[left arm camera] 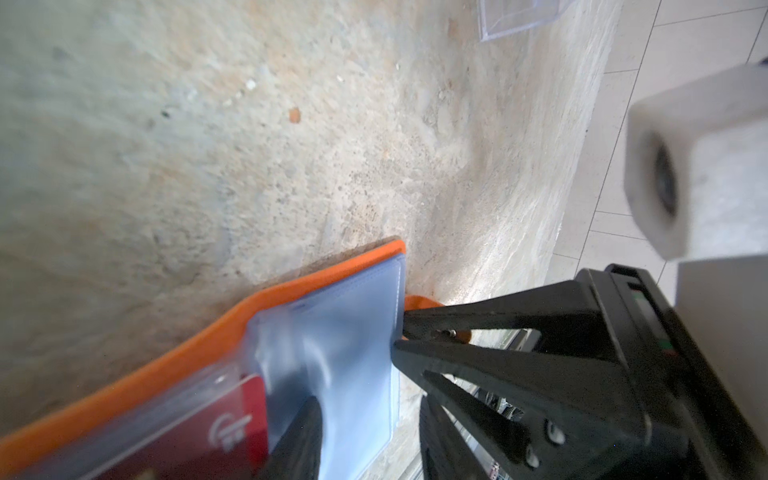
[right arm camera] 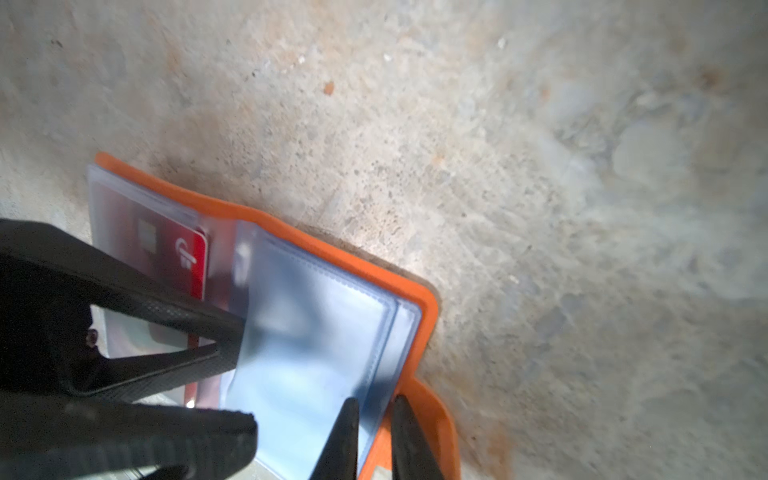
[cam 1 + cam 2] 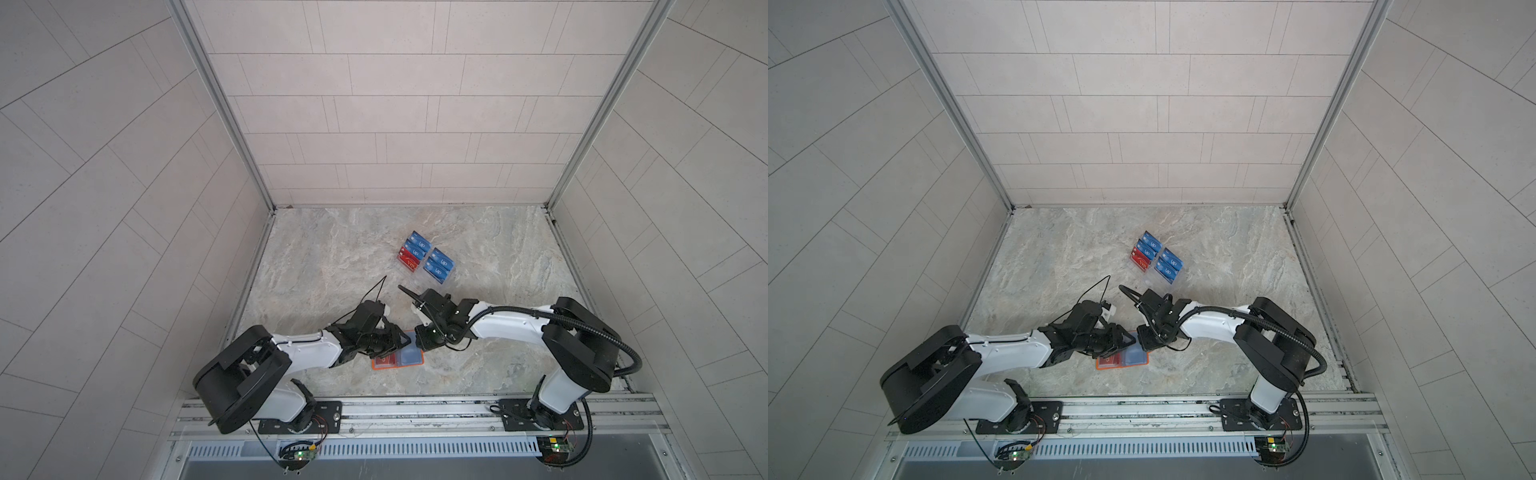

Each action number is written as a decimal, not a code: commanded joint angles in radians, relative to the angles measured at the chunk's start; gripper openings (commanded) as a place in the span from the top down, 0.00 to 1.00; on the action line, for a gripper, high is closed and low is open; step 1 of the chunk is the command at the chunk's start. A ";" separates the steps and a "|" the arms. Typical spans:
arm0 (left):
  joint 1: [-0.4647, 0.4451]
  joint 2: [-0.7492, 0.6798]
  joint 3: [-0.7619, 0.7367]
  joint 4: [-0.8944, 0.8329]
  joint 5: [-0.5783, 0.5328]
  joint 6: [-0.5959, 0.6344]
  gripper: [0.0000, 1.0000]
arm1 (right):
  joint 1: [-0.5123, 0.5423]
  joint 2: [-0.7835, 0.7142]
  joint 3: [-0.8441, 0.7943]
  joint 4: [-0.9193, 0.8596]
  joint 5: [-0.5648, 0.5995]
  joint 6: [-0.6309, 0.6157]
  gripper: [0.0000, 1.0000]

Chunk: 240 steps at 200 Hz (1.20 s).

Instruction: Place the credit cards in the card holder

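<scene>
The right gripper (image 2: 375,401) pinches the holder's (image 2: 428,307) leaf (image 2: 316,324), the left gripper's (image 2: 247,376) hold unclear; that leaf likely needs spreading open for another card (image 3: 441,257).

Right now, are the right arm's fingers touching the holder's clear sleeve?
Touching. The left wrist view shows the right fingers pinching the clear sleeve of the card holder.

I count four blue credit cards (image 3: 442,258) in one clear stand (image 1: 515,16), and one red credit card (image 3: 409,261) beside them, though I cannot tell whether that red patch hides a second. One card holder (image 2: 428,320) lies open near the counter's (image 3: 332,257) front edge, with one sleeved red card (image 2: 195,257) inside.
</scene>
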<state>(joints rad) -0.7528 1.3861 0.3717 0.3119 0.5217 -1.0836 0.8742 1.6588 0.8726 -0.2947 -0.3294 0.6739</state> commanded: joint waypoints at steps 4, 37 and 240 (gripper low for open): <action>0.003 0.007 -0.017 0.040 0.015 -0.015 0.59 | -0.001 0.036 -0.012 0.003 0.026 0.009 0.81; 0.004 0.022 -0.018 0.046 0.020 -0.013 0.64 | 0.000 0.035 -0.008 0.003 0.024 0.010 0.81; 0.046 -0.076 -0.061 0.015 0.056 0.086 1.00 | 0.009 -0.076 0.002 -0.024 0.032 0.027 0.84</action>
<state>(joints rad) -0.7132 1.3373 0.3325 0.2932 0.5507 -1.0267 0.8753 1.5921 0.8730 -0.3061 -0.2916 0.6895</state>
